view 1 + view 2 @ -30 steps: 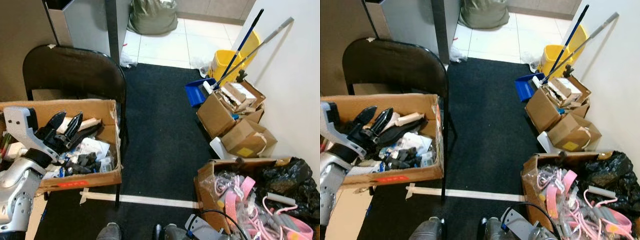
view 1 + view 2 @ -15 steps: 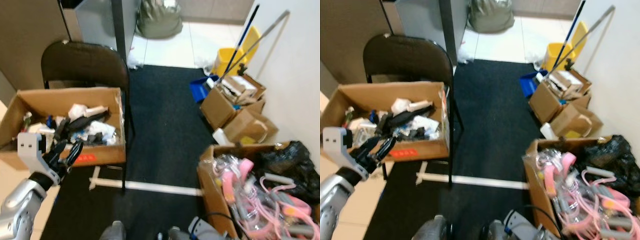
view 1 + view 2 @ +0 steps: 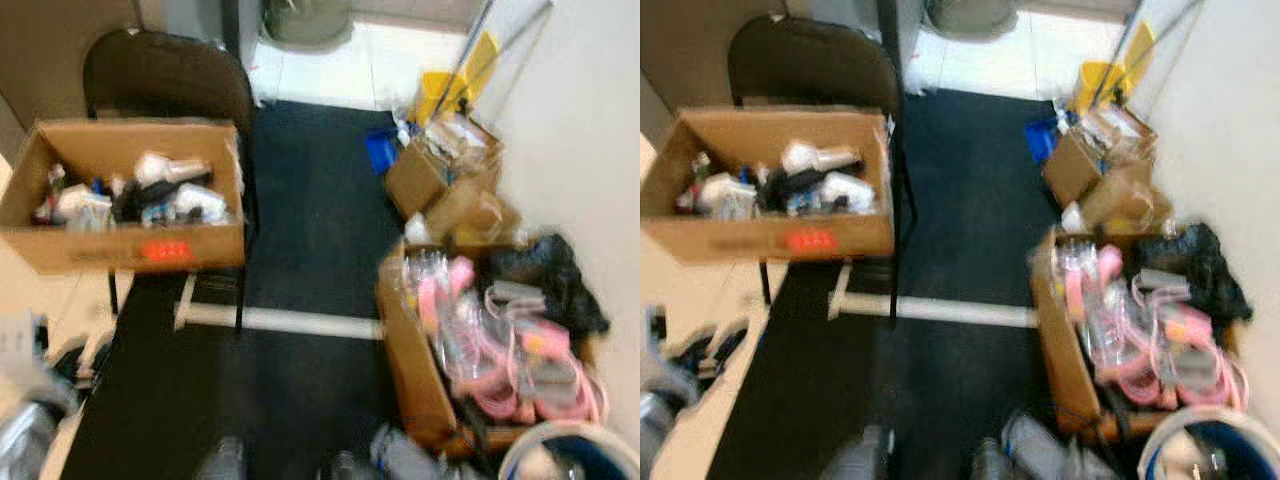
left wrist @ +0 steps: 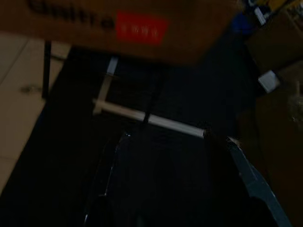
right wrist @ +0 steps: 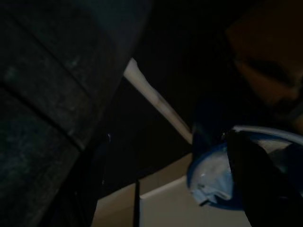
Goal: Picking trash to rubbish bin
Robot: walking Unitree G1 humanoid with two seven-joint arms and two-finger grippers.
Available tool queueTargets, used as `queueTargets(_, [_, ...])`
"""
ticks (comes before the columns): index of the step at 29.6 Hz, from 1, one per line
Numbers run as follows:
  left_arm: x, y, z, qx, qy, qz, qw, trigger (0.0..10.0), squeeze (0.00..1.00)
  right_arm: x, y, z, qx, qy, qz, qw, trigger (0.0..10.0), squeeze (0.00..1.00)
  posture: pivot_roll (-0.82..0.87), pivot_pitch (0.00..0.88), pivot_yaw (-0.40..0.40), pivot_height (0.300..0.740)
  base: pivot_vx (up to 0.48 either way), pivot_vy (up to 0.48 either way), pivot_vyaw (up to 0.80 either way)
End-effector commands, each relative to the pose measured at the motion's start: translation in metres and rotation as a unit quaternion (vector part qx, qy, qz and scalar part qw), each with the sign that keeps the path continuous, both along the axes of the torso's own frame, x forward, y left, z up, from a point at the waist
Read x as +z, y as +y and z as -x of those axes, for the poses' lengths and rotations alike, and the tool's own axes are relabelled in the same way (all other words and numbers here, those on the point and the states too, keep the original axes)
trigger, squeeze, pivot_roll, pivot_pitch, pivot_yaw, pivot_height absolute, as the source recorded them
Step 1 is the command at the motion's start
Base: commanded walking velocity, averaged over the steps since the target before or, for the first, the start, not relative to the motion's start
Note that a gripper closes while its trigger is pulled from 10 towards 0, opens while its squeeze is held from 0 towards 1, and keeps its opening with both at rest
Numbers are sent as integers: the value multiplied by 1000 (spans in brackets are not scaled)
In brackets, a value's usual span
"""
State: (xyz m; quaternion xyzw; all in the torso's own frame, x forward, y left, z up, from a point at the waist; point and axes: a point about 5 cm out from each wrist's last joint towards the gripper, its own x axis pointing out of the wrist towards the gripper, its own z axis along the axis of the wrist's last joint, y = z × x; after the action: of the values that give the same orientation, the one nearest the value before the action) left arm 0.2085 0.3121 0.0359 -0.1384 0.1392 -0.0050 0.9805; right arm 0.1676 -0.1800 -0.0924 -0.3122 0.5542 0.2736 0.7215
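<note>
Two grippers: my left gripper [image 3: 700,348] is hanging with jaws apart and empty; the right's I cannot tell. I am judging nothing binned yet; the rubbish bin [image 3: 1200,445] is sitting well apart from the left jaws.

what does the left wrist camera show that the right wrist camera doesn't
Left wrist alone: the red label on a cardboard box, above a chair leg. Right wrist alone: a blue bin with a white rim, seen close. Both: the white tape strip across the dark carpet, very dim.
</note>
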Motion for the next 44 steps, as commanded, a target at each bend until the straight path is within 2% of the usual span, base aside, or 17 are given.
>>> queueTargets(1, [-13, 5, 13, 19, 24, 8, 999, 10000, 0, -4, 16, 8, -1, 15, -33, 999, 10000, 0, 173, 157, -44, 740, -424, 0, 0])
queueTargets(5, [-26, 8, 23, 36, 46, 20, 998, 10000, 0, -5, 16, 9, 0, 15, -33, 999, 10000, 0, 176, 153, -43, 740, -424, 0, 0])
queueTargets(7, [-41, 10, 35, 54, 74, 31, 995, 10000, 0, -5, 16, 9, 1, 15, -33, 999, 10000, 0, 176, 153, -43, 740, -422, 0, 0])
queueTargets(8, [-41, 10, 35, 54, 74, 31, 995, 10000, 0, -5, 16, 9, 1, 15, -33, 999, 10000, 0, 176, 153, -43, 740, -420, 0, 0])
queueTargets(13, [-68, 2, 57, 74, 130, 54, 987, 10000, 0, -5, 16, 9, 2, 15, -34, 999, 10000, 0, 175, 150, -41, 740, -419, 0, 0])
queueTargets(18, [-82, -6, 69, 85, 161, 74, 980, 10000, 0, -5, 17, 9, -1, 16, -36, 999, 10000, 0, 174, 154, -36, 740, -420, 0, 0])
queueTargets(24, [-93, -15, 77, 86, 188, 87, 975, 10000, 0, -5, 18, 9, -2, 17, -37, 999, 10000, 0, 170, 154, -31, 740, -420, 0, 0])
queueTargets(33, [-113, -40, 89, 91, 237, 111, 961, 10000, 0, -4, 18, 8, -3, 14, -36, 999, 10000, 0, 169, 154, -33, 740, -420, 0, 0])
queueTargets(41, [-120, -47, 96, 107, 261, 110, 953, 10000, 0, -4, 18, 7, -1, 13, -34, 999, 10000, 0, 168, 154, -35, 740, -418, 0, 0])
queueTargets(44, [-125, -55, 102, 117, 279, 120, 946, 10000, 0, -4, 17, 7, -1, 12, -33, 999, 10000, 0, 164, 152, -37, 740, -411, 0, 0])
